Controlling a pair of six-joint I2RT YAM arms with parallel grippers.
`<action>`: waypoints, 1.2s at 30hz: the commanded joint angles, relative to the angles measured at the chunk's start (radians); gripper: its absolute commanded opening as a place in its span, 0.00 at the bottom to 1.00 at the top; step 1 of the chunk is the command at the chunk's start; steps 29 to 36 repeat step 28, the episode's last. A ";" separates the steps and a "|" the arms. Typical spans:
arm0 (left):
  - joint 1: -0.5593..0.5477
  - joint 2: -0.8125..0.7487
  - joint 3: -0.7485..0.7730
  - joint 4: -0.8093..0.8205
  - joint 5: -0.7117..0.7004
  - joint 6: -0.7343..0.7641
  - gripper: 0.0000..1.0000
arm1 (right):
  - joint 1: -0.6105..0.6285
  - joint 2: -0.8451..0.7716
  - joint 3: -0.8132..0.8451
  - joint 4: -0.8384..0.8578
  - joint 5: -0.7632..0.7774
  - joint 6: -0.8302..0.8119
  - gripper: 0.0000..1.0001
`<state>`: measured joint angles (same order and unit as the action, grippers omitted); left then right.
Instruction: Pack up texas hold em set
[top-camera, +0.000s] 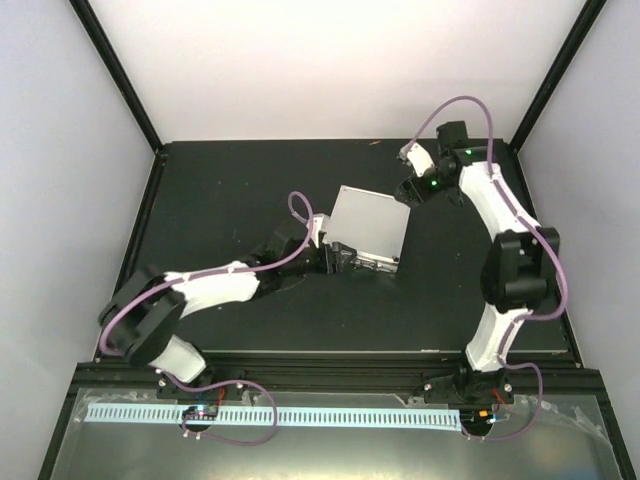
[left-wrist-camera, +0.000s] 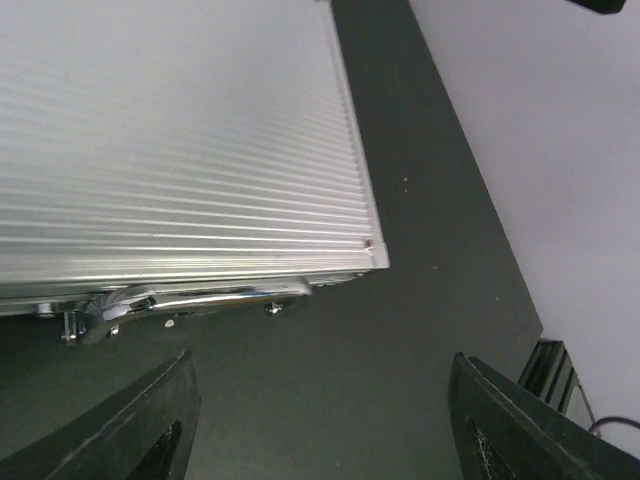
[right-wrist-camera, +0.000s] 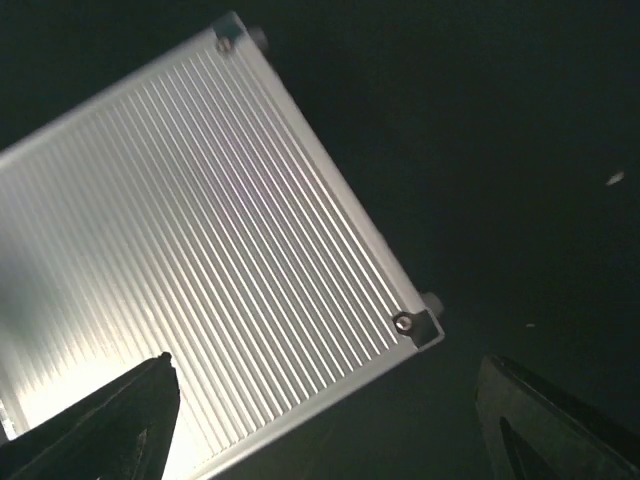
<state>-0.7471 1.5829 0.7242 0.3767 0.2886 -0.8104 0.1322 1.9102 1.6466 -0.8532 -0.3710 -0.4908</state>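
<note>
Top external view has the case (top-camera: 368, 228) shut and lying flat mid table (top-camera: 220, 200), no loose chips or cards in sight. Left gripper (top-camera: 338, 258) sits wide open just off the handle (left-wrist-camera: 190, 300) edge, holding nothing. Right gripper (top-camera: 412, 187) hangs open and empty by the far corner. Probably a latch or nudge step: right should brace that corner while left pushes in square, or the case slides.
</note>
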 joint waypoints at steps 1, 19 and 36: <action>0.008 -0.169 0.066 -0.412 -0.122 0.232 0.72 | -0.022 -0.155 -0.005 -0.068 -0.026 -0.009 0.85; 0.233 -0.387 0.368 -0.910 -0.590 0.587 0.99 | -0.054 -0.729 -0.514 0.332 0.147 0.392 1.00; 0.266 -0.381 0.410 -0.922 -0.604 0.567 0.99 | -0.055 -0.770 -0.566 0.358 0.090 0.427 1.00</action>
